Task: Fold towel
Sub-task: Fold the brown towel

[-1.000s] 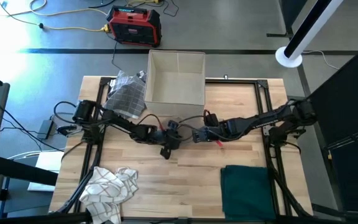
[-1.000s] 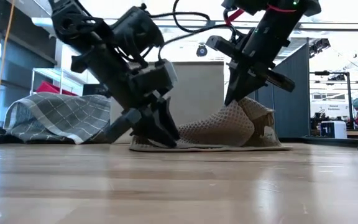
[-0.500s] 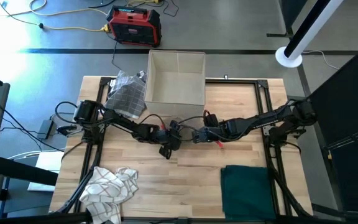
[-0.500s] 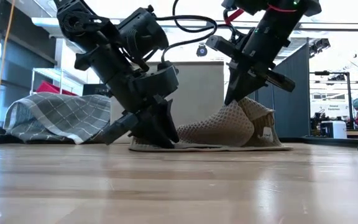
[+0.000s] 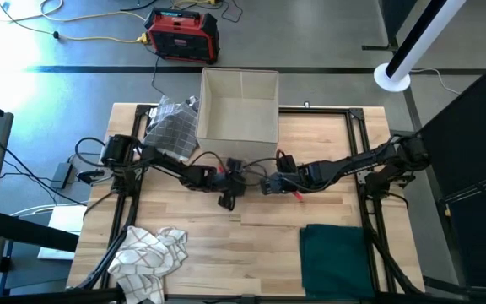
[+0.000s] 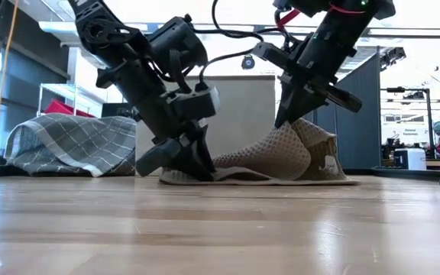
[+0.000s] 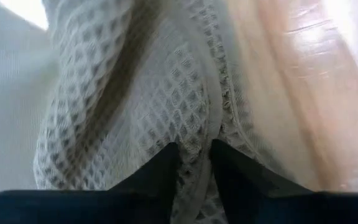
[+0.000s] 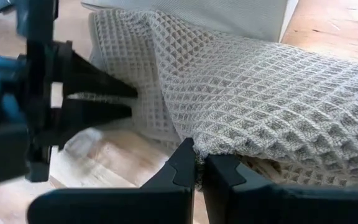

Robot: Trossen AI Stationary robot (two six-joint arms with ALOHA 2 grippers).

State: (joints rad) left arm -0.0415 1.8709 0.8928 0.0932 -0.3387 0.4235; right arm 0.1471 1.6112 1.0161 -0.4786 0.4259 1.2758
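The waffle towel [image 6: 281,160] is bunched at mid-worktop [image 6: 220,229] before the box — its low hem is pinched by the left pincer [image 7: 194,155], angled down to the wood. Its raised fold is clamped by the right pincer [image 8: 199,167], held higher.

Cloths: four — one beige waffle-weave towel [image 6: 281,156], one grey checked cloth [image 5: 171,128], one white checked cloth [image 5: 148,252], one dark green folded cloth [image 5: 334,257]. Open beige boxes [image 5: 240,105]: one. Grippers: two.

no readable text, labels, brands or numbers on the worktop
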